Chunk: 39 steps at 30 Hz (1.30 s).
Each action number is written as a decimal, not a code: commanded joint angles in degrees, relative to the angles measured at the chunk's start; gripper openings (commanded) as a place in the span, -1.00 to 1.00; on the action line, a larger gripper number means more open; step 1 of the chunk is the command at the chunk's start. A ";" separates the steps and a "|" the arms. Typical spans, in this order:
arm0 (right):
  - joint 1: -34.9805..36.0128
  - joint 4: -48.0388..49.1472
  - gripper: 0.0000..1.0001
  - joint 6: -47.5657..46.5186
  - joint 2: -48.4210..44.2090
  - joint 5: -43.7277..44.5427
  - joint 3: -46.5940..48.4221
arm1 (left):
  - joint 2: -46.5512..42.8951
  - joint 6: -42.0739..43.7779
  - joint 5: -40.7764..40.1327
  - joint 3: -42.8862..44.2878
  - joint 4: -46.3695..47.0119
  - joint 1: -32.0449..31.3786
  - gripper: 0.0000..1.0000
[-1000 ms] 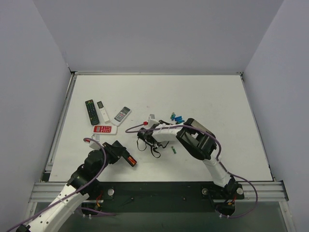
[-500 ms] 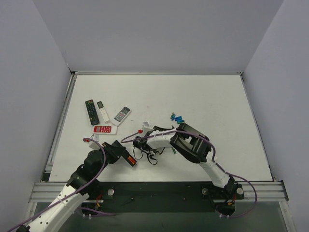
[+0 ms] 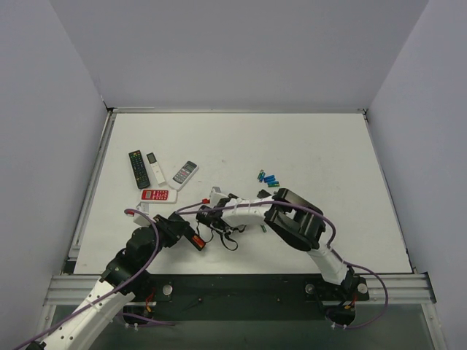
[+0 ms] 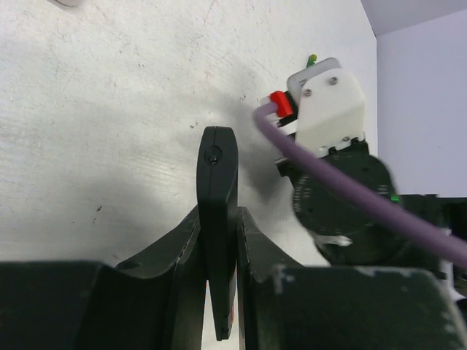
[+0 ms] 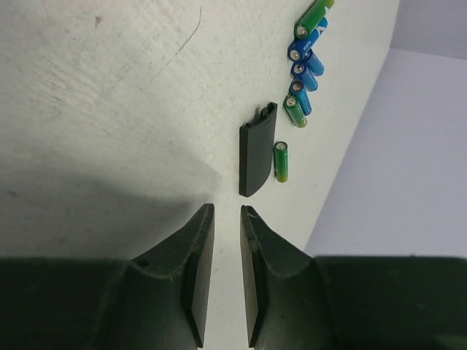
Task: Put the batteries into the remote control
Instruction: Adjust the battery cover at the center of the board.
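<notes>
While the left gripper is clenching the black remote control edge-up over the table, the right gripper is hovering slightly parted, empty, near the black cover piece and batteries.

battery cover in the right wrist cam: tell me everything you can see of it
The battery cover is a small black strip, matte plastic by its look, slightly curved, with a notched tab at its far end. It lies flat on the white table, untouched, just beyond the right claw, whose jaws stand slightly apart. A green battery lies beside it, not touching.
</notes>
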 commanded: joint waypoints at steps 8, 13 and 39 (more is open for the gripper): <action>-9.09 -1.04 0.07 -3.48 -21.13 -30.66 -1.02 | -0.41 -0.13 0.94 2.05 3.61 0.25 -1.00; -19.37 3.35 0.25 -4.27 -28.25 -53.27 -7.43 | -0.41 -0.13 1.47 1.43 5.54 0.25 -1.00; -31.60 14.79 0.09 -13.68 -22.82 -62.97 -11.14 | 2.05 0.49 3.06 1.17 9.15 0.25 -1.00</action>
